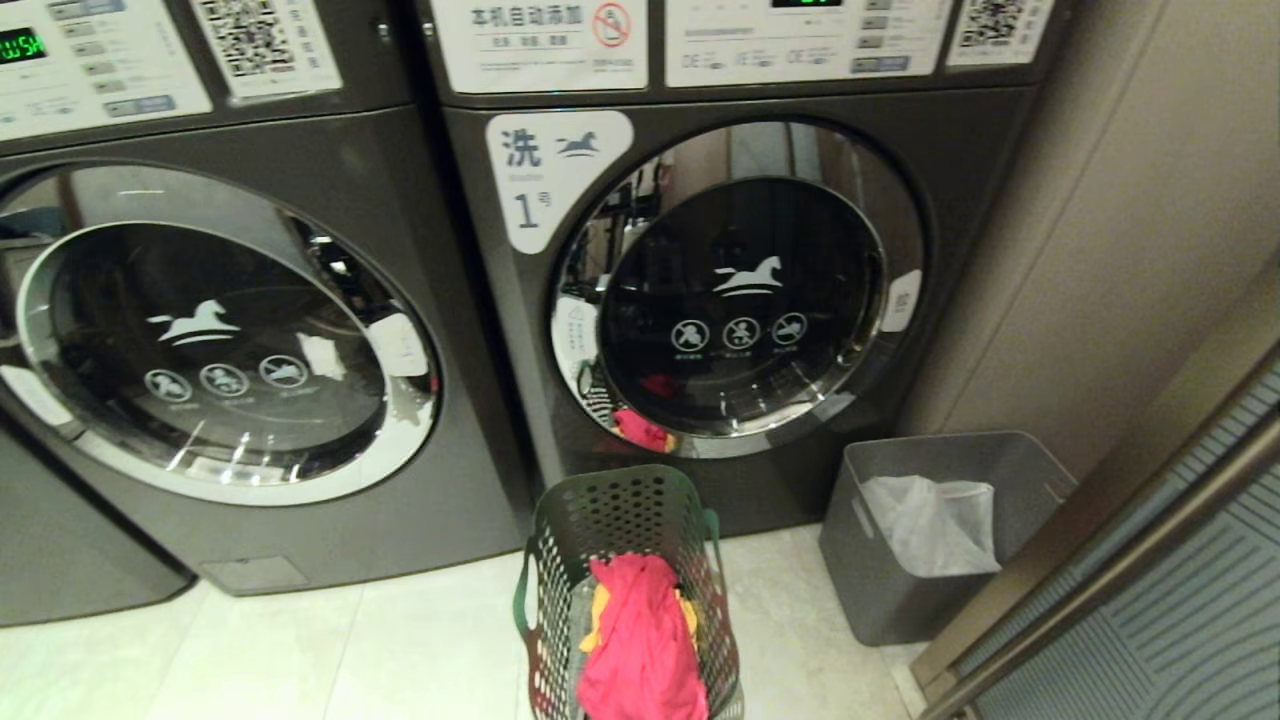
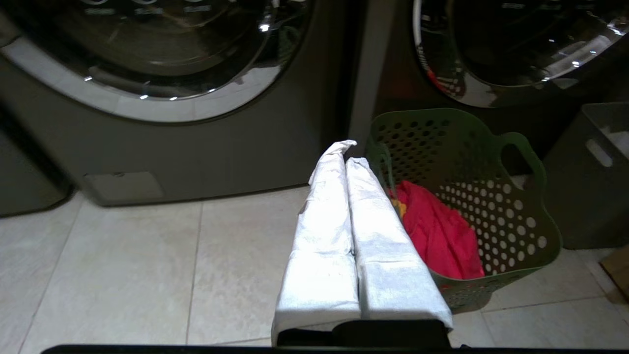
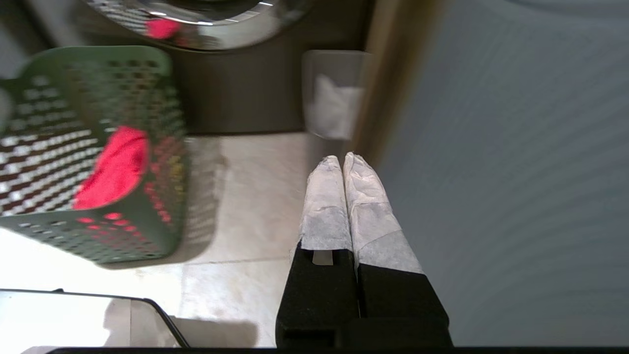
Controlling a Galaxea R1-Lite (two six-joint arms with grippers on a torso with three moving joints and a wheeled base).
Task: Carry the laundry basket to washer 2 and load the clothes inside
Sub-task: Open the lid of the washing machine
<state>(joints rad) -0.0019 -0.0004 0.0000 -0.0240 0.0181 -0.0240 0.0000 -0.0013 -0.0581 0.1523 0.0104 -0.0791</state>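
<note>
Laundry basket (image 1: 625, 590): dark green, full of round holes, sitting on the pale tiled floor (image 1: 300, 650) right in front of a dark grey washer (image 1: 740, 290). White label (image 1: 550, 175) on that washer showing a 1. Round shiny door shut, with a white horse on the glass. Pink-red garment (image 1: 640, 640) piled in the basket, with a bit of yellow-orange garment (image 1: 597, 615) peeking out beside it. Another dark grey washer (image 1: 220, 340) just to the left, door also shut; number not to be seen.

Grey bin (image 1: 930, 530) on the floor to the right of the basket, near it but not touching, with a white sheet (image 1: 930, 525) inside. Beige wall (image 1: 1130, 230) behind the bin.

Left claw (image 2: 349, 152): both white-wrapped fingers pressed tight together, holding nothing, up above the floor just to the left of the basket. Right claw (image 3: 343, 160): fingers also squeezed together, holding nothing, on the far side of the basket, over the floor near the grey bin. Neither claw touching the basket.
</note>
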